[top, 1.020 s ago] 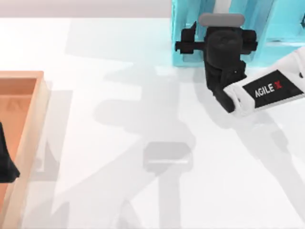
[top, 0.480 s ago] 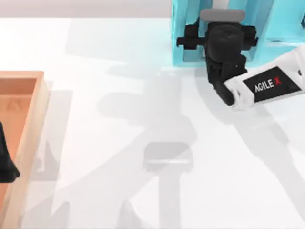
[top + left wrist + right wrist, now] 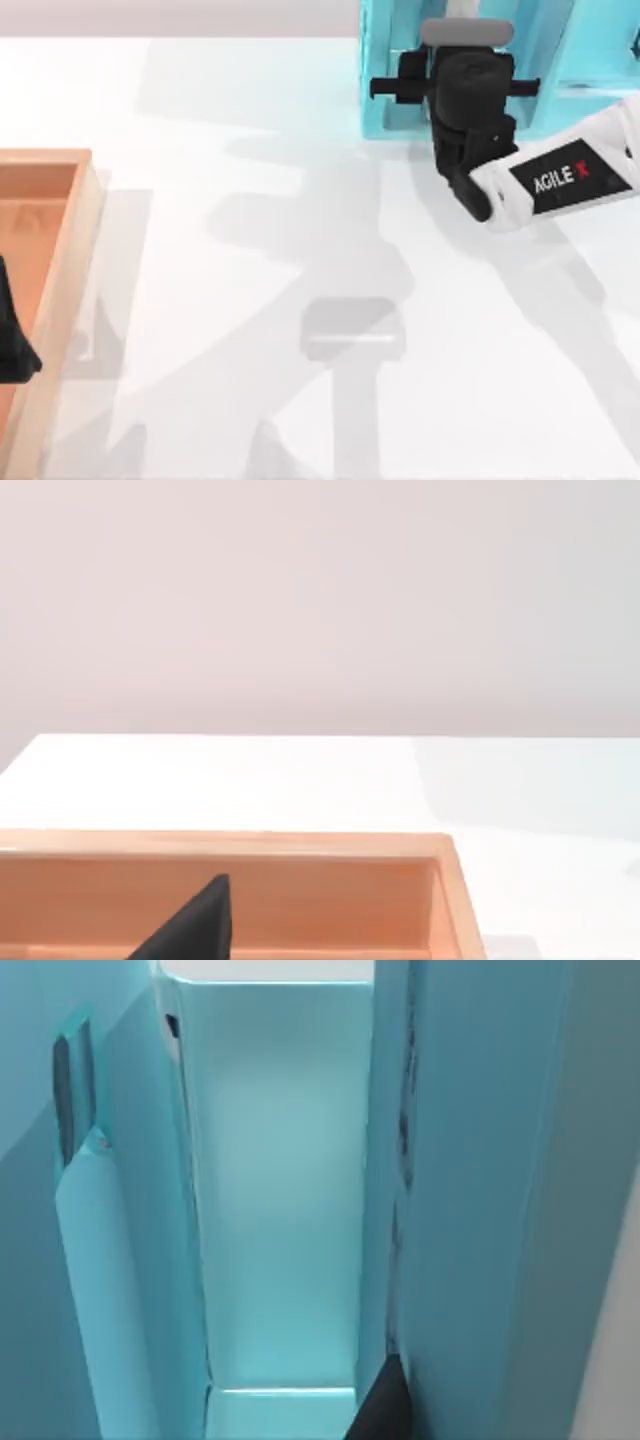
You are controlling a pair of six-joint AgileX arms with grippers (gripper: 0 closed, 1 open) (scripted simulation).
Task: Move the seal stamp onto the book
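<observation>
Noses into the cyan shelf (image 3: 385, 60) at the table's (image 3: 250, 200) far right: right gripper (image 3: 455, 88), wrist pressed up to the shelf's front, white forearm trailing off to the right of it. Open or closed cannot be told.

Sits parked well to the left of the shelf, over the wooden tray (image 3: 60, 260): left gripper (image 3: 12, 340), grip likewise impossible to judge.

Cannot place the stamp anywhere from these views, so its direction from the tool and its long axis cannot be judged either. Counts the right arm as the likelier one for the pick, being the one at work.

Looks down from the top view onto the shelf's outside and the arm's back. Looks from the right wrist view straight into a tall, narrow teal bay, walls close on both sides and a pale floor at the end. Beside that bay stands a teal panel with a small red mark (image 3: 100, 1143) at its corner, possibly the book on end, though that cannot be told for sure. Takes in the tray's far wall and bare table beyond from the left wrist view.
</observation>
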